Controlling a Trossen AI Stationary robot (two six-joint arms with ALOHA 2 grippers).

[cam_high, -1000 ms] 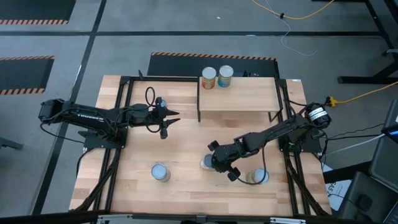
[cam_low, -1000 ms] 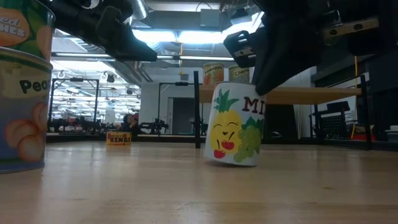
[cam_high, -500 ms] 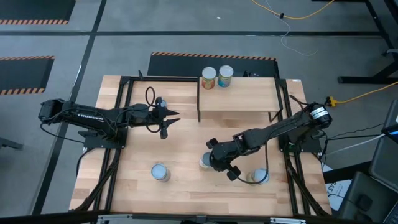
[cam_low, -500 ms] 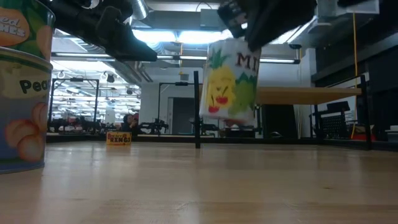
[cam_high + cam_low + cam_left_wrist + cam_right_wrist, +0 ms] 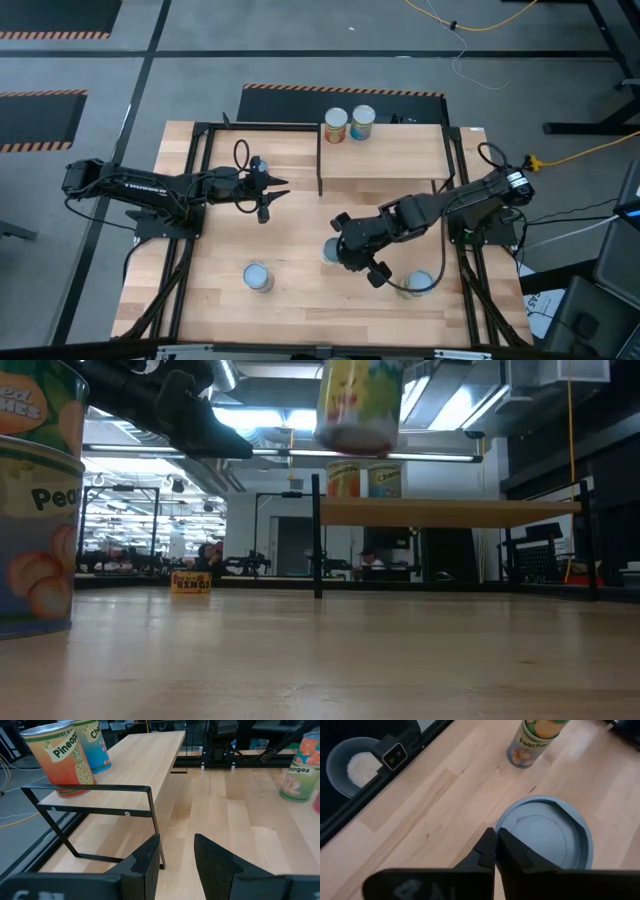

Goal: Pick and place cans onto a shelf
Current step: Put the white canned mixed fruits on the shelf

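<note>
I count five small cylindrical tins with pale round tops from overhead. Two stand on the shelf board: one orange-labelled pineapple tin (image 5: 335, 125) and one blue-labelled tin (image 5: 362, 122). Two stand on the light wooden tabletop (image 5: 300, 315): one left tin (image 5: 257, 277) and one right tin (image 5: 418, 283). One yellow-labelled raised tin (image 5: 358, 405) hangs clear of the table. I record one small single-tier rack of light wood board and thin black metal frame (image 5: 385, 160). Two dark arms show, each with one two-finger gripper: left gripper (image 5: 272, 197), right gripper (image 5: 496, 837).

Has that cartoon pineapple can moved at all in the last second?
Yes. The pineapple can has gone up: it stood on the table, and now hangs above the shelf board in the low view.
</note>
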